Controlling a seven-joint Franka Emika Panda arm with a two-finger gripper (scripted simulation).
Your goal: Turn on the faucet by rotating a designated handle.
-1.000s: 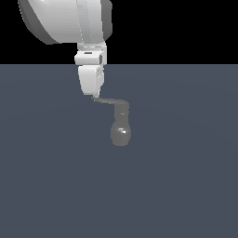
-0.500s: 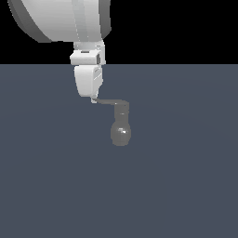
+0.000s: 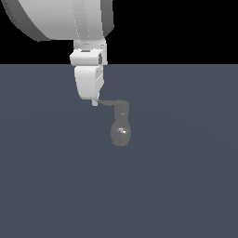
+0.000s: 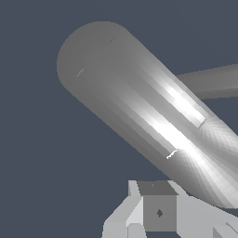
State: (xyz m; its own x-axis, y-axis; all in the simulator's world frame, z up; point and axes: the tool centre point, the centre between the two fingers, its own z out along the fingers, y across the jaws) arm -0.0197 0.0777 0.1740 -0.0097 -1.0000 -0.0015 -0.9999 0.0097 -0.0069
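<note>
The faucet point(image 3: 121, 133) is a small glossy grey fixture with a bulbous body and a short neck, standing on the dark floor. Its handle point(image 3: 111, 103) is a thin lever running from the neck top toward the exterior view's left. My gripper point(image 3: 95, 102) hangs from the white arm with its tip at the lever's free end, seemingly touching it, fingers together and holding nothing. In the wrist view a thick grey cylindrical part of the faucet point(image 4: 139, 111) fills the picture just beyond my fingertips point(image 4: 158, 211); I cannot tell which part it is.
The white arm's big links point(image 3: 60, 18) fill the upper part of the exterior view's left. The flat dark grey floor point(image 3: 186, 186) spreads around the faucet, with nothing else on it.
The hand has shifted only slightly sideways by the lever's end, and the upper arm link has swung. The handle has turned, its free end swung toward the front; the faucet body looks as it did.
</note>
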